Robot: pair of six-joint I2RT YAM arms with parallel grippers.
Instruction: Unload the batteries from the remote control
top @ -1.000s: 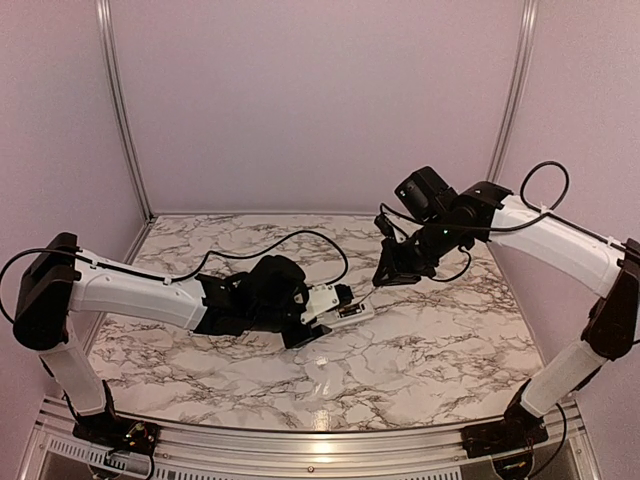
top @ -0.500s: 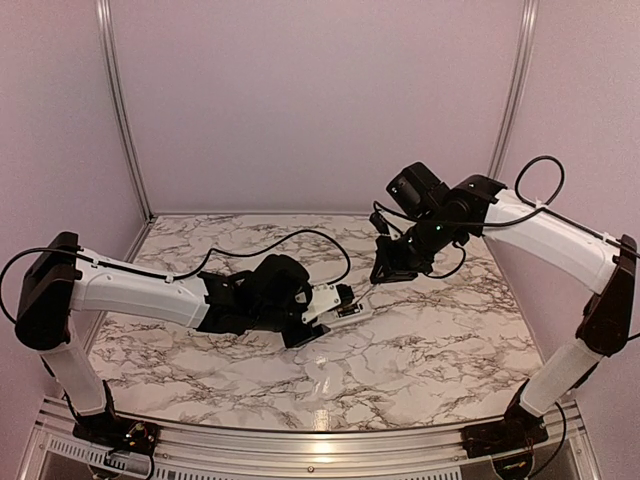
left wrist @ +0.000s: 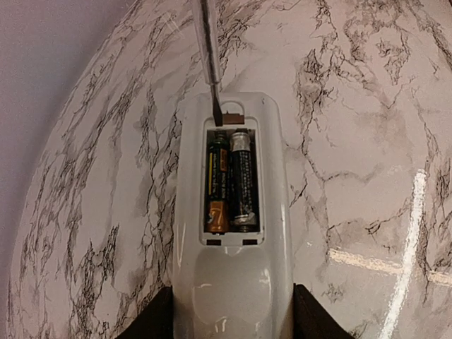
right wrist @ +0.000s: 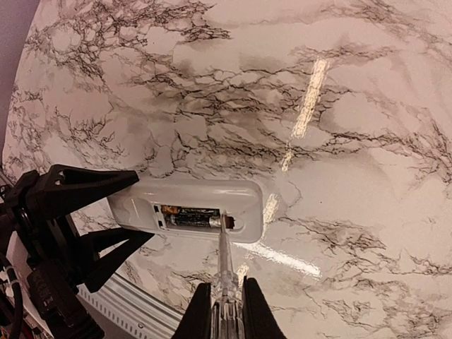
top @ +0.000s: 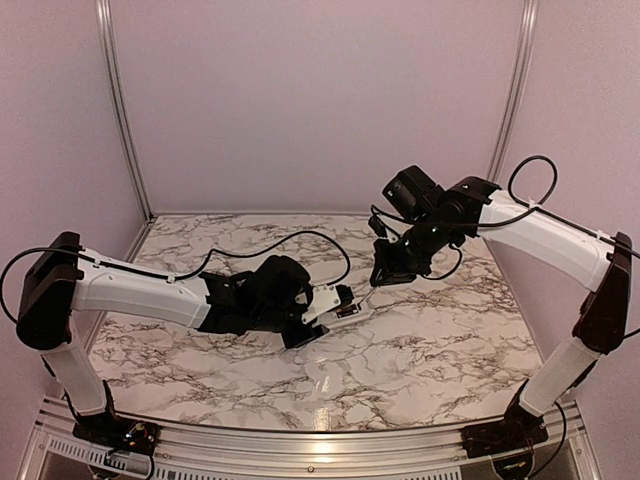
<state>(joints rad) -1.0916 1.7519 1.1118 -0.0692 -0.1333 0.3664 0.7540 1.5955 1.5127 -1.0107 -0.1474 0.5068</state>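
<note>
My left gripper [left wrist: 233, 314] is shut on the near end of the white remote control [left wrist: 233, 282] and holds it just above the marble table, with its open battery compartment facing up. Two dark batteries [left wrist: 229, 180] lie side by side in the recess; one has an orange end. My right gripper [right wrist: 226, 311] is shut on a thin clear-handled stick [right wrist: 224, 261]. The stick's tip sits in the compartment's far end, next to the batteries [right wrist: 187, 215]. In the top view the remote [top: 346, 308] lies between the left gripper [top: 335, 303] and the right gripper [top: 385, 275].
A black cable [top: 300, 236] loops over the marble table [top: 420, 340] behind the left arm. Metal frame rails [top: 300, 450] run along the near edge. Pink walls close in the back and both sides.
My right gripper has shifted slightly left toward the remote with the stick. The left arm and the remote have barely moved.
</note>
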